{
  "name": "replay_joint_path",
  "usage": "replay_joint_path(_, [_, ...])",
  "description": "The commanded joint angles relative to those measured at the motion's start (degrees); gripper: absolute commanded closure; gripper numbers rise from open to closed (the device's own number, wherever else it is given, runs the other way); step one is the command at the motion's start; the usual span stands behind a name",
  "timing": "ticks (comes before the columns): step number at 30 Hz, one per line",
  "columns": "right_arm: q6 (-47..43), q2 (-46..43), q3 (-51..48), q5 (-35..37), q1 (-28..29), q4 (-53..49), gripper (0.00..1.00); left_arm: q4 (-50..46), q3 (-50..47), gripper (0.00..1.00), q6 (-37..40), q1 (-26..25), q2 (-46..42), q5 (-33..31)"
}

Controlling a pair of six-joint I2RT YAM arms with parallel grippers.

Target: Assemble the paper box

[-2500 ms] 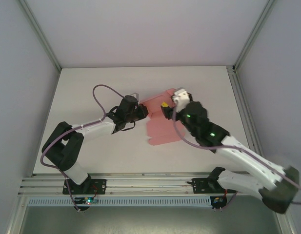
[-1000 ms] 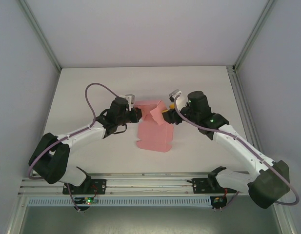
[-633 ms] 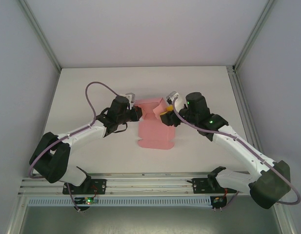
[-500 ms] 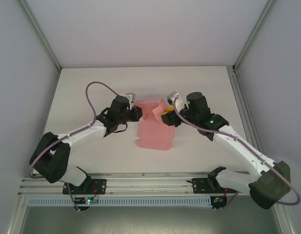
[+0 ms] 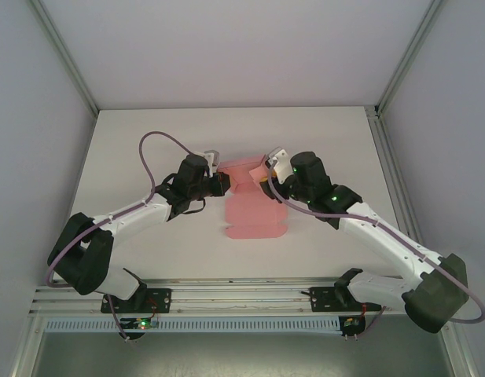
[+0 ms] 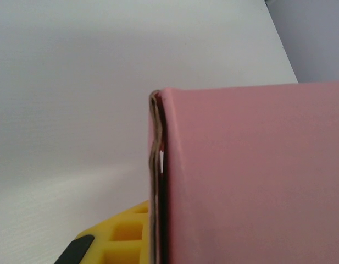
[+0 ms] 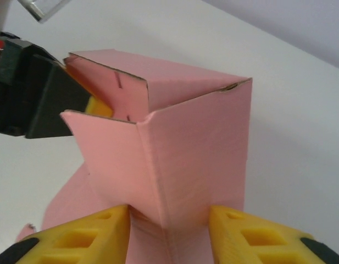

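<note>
Behind paper box (image 5: 254, 212), half-hidden left claw (image 5: 223, 181)

one paper box (image 5: 254, 214), one left tool (image 5: 223, 182), one right tool (image 5: 267, 176), one table (image 5: 148, 133).

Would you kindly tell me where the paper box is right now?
In the top view, the paper box lies near the middle of the table, its raised far end between the left hand and the right hand.
</note>
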Motion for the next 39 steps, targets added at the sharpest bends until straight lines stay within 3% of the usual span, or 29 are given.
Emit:
replay_joint_path(1, [-1.3, 1.4, 0.3, 9.6, 1.3, 4.0, 0.66, 2.0, 1.7, 1.00, 0.1, -1.0, -1.0, 3.5])
replay_joint_path(5, [-1.8, 3.0, -0.2, 18.3, 3.0, 7.6, 0.73, -1.2, 3.4, 1.00, 0.5, -2.0, -0.8, 1.1])
replay_joint_path(9, [-2.6, 4.6, -0.2, 20.5, 3.5, 9.1, 0.65, -0.8, 3.4, 1.00, -0.8, -2.3, -0.8, 0.9])
replay_joint_path(14, [-2.8, 5.3, -0.8, 23.3, 3.5, 11.3, 0.80, -1.2, 4.1, 1.00, -1.7, -2.9, -1.3, 1.0])
replay_joint_path(17, [-3.5, 6.3, -0.2, 31.1, 4.9, 11.6, 0.95, -4.5, 5.4, 1.00, -3.3, -3.7, -1.3, -3.0])
replay_joint_path(19, [-3.7, 7.2, -0.4, 38.7, 6.2, 13.0, 1.00, -8.7, 7.6, 1.00, -5.5, -4.4, -0.9, -7.3])
replay_joint_path(23, [-1.9, 9.9, -1.4, 53.2, 6.4, 16.6, 1.00, -23.4, 13.6, 1.00, -16.6, -7.5, 0.7, -21.9])
replay_joint_path(28, [-3.0, 14.2, 0.4, 61.9, 6.4, 19.5, 1.00, -41.7, 23.2, 1.00, -26.2, -9.9, 6.3, -33.3])
replay_joint_path(34, [-6.8, 18.3, 1.6, 70.6, 6.0, 23.8, 0.99, -50.0, 27.2, 1.00, -29.2, -10.1, 9.8, -35.6])
replay_joint_path(39, [-6.1, 18.6, 1.0, 67.8, 5.5, 26.1, 0.96, -46.7, 26.4, 1.00, -28.2, -10.0, 10.4, -31.6])
